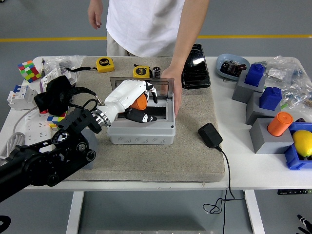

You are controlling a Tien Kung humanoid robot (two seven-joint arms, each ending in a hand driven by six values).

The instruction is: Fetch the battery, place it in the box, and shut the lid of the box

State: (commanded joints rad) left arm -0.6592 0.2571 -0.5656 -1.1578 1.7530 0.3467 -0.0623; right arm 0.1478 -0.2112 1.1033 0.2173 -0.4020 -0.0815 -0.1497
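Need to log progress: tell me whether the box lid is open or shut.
Open: the clear lid stands up behind the grey box.

Left arm (53, 156) reaching inward, left hand (130, 100) raised, fingers (142, 117) curled

White table (234, 170) carries beige mat (190, 156) at centre. Left of mat: Rubik's cube (29, 70), white breaker (18, 96). Right of mat: grey blocks (265, 134), blue tray (234, 63), plastic bags (290, 73). Black adapter (210, 135) sits on mat's right edge.

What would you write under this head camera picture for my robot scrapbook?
Robot's left hand holds an orange battery over the open grey box while a person's hand steadies it.
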